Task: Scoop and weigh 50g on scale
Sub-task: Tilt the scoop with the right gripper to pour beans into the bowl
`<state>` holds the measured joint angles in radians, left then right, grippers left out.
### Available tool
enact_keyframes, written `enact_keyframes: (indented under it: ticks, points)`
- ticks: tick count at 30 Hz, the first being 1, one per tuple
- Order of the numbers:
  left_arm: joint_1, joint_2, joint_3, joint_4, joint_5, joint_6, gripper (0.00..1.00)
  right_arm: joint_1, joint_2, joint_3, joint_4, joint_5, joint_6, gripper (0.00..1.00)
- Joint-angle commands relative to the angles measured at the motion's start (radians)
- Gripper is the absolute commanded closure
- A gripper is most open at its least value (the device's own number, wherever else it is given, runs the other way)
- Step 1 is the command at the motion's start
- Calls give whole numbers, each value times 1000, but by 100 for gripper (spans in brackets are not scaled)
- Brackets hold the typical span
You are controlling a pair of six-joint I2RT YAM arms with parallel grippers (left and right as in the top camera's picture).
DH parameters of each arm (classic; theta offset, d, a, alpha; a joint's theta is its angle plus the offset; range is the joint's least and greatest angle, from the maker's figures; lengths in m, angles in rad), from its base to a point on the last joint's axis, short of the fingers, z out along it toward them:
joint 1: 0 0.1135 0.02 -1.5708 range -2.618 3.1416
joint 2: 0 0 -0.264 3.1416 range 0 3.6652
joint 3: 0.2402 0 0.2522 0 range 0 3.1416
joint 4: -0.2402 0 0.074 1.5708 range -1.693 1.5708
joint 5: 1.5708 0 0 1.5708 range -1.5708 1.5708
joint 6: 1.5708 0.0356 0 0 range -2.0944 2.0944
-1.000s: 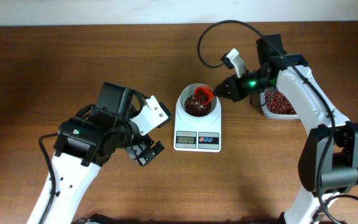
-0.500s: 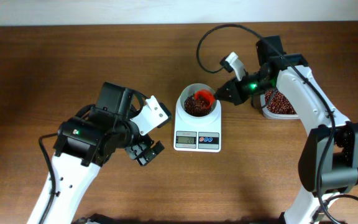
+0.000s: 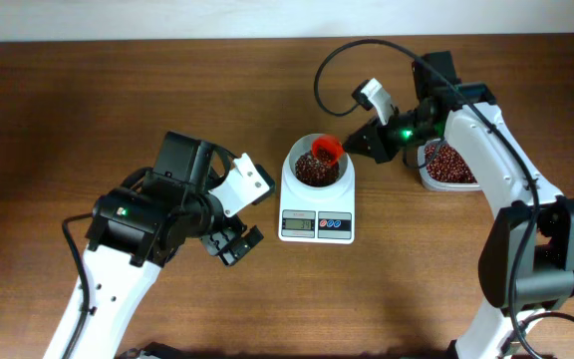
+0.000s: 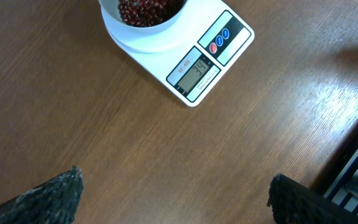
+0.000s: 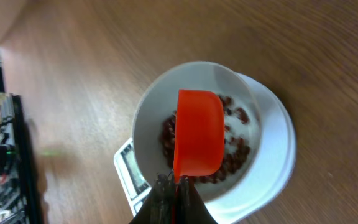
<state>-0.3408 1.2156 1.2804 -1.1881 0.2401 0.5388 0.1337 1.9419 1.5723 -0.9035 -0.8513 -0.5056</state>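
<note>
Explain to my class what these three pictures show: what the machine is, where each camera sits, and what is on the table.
Two robot arms work at a wooden table. One picture looks down from above; the other two come from a camera on each arm's wrist. In the middle stands a white scale, its bowl holding red-brown beans. A clear tub of more beans sits on the right arm's side. The right gripper is shut on a red scoop, over the bowl. The left gripper is open and holds nothing.
</note>
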Motion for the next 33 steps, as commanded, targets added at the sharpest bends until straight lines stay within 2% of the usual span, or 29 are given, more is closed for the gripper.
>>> enact_keyframes:
  ticks: [1,2,3,5,7,8,9,11,12,14,16,18,19,20,21,22,23,24,25,26,29,31,33]
  points:
    - [3,-2,13,0,18,16,1,3,-46,30,9,10,-3,96]
    - [3,-2,13,0,18,16,1,3,-59,32,-6,-115,-8,96]
    - [3,-2,13,0,18,16,1,4,-60,32,-5,-109,-30,96]
    - [3,-2,13,0,18,16,1,4,-55,32,-14,110,-33,96]
    - [3,-2,13,0,18,16,1,4,-73,35,-38,-69,-44,96]
    - [3,-2,13,0,18,16,1,4,-73,35,-30,-75,-79,96]
    - [3,-2,13,0,18,16,1,5,-69,34,-23,54,-86,96]
    - [3,-2,13,0,18,16,1,3,-89,35,-40,-122,-84,96]
    - [3,-2,13,0,18,16,1,4,-89,35,-36,-115,-116,96]
    - [3,-2,13,0,18,16,1,6,-83,35,-39,75,-106,96]
    - [3,-2,13,0,18,16,1,4,-99,38,-54,-87,-94,96]
    - [3,-2,13,0,18,16,1,9,-90,37,-43,53,-89,96]
    - [3,-2,13,0,18,16,1,9,-100,39,-47,-54,-90,96]
    - [3,-2,13,0,18,16,1,10,-101,39,-43,-81,-118,96]
    - [3,-2,13,0,18,16,1,17,-94,38,-43,29,-164,96]
    - [3,-2,13,0,18,16,1,23,-97,40,-50,27,-143,96]
    - [3,-2,13,0,18,16,1,23,-107,43,-61,-55,-143,96]
    - [3,-2,13,0,18,16,1,24,-109,43,-61,-22,-165,96]
    - [3,-2,13,0,18,16,1,24,-104,43,-58,160,-175,96]
    - [3,-2,13,0,18,16,1,24,-105,43,-64,241,-174,96]
    - [3,-2,13,0,18,16,1,23,-129,44,-74,111,-176,96]
    - [3,-2,13,0,18,16,1,24,-130,44,-32,223,-167,96]
    - [3,-2,13,0,18,16,1,23,-137,44,-48,122,-177,96]
